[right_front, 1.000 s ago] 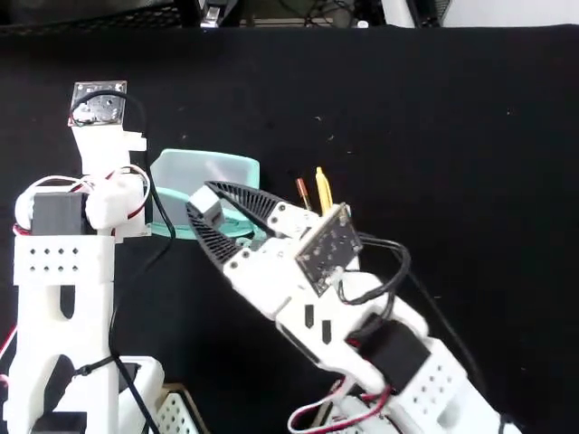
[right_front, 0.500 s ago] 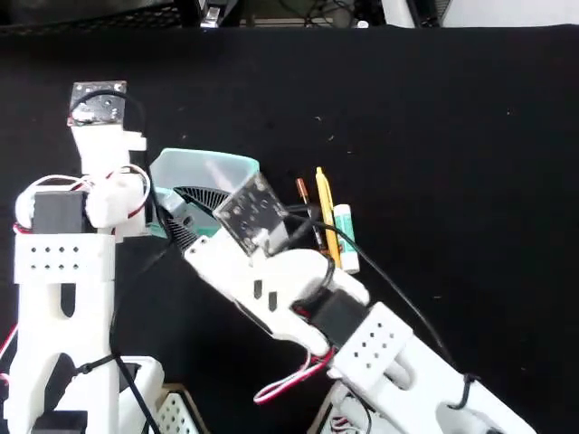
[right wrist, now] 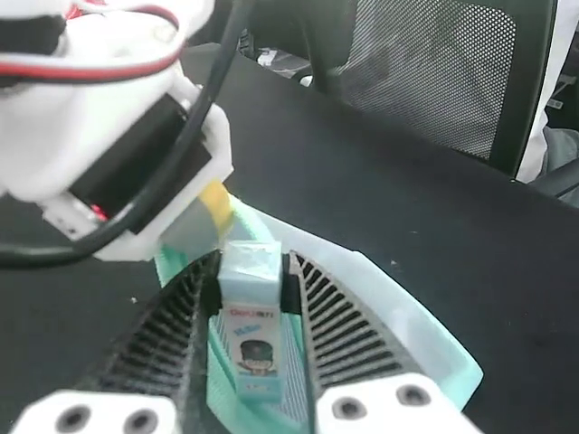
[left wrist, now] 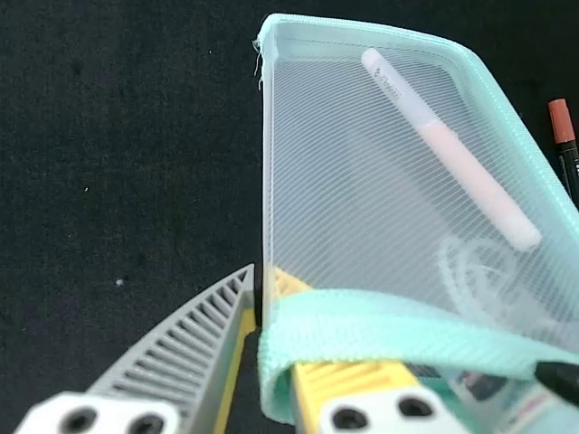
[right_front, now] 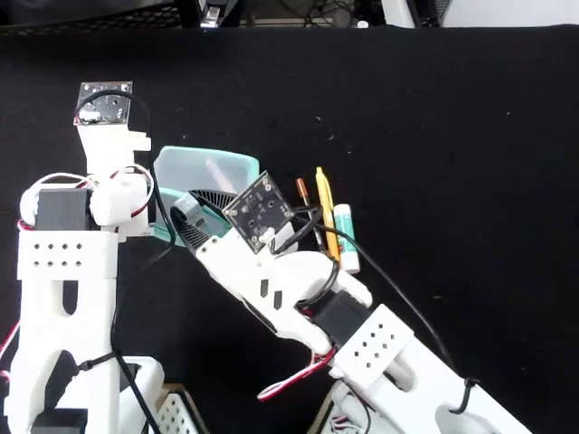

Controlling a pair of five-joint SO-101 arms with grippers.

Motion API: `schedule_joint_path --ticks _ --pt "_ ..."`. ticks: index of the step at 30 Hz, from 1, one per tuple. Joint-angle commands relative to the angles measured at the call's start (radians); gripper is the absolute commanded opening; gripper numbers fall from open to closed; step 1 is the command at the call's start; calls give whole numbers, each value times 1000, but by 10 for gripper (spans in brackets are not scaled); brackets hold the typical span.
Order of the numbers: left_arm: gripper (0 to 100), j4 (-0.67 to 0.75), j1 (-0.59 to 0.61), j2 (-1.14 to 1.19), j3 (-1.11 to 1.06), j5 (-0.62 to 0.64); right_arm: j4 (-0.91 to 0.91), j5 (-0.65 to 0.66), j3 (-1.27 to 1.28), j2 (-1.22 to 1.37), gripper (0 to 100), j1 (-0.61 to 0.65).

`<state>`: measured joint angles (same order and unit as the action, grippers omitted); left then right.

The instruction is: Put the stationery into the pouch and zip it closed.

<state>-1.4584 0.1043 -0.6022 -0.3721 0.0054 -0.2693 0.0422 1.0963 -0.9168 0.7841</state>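
Two grips active: left gripper [left wrist: 262,294] fingers clamped on the pouch [left wrist: 362,181] rim, pouch held up off the desk [right_front: 452,136]; right gripper [right wrist: 251,271] fingers clamped on a small eraser box [right wrist: 251,339] at the pouch mouth. Loading step, by my read; next needs release inside, then yellow pencil [right_front: 324,206].

A translucent mesh pouch [left wrist: 362,208] with teal edging is seen open at its mouth, its rim pinched by the left gripper [left wrist: 262,289]. A white and pink pen [left wrist: 450,149] is seen lying slantwise inside it, beyond that gripper's tips. A small pale box [right wrist: 251,334] with a printed label is clamped lengthwise between the fingers of the right gripper [right wrist: 253,271], at the pouch's mouth. A brown pencil [right_front: 303,192], a yellow pencil [right_front: 324,212] and a white stick [right_front: 346,237] are laid side by side just beside the right gripper, outside the pouch.
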Motion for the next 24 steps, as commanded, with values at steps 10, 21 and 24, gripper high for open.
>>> schedule_joint_path --ticks 10,21,24 --pt "30 12 7 5 4 -5 -163 207 25 8 14 94" --pt "30 12 7 5 4 -5 -215 247 13 8 47 109" --pt "30 12 7 5 4 -5 -241 273 12 8 174 109"
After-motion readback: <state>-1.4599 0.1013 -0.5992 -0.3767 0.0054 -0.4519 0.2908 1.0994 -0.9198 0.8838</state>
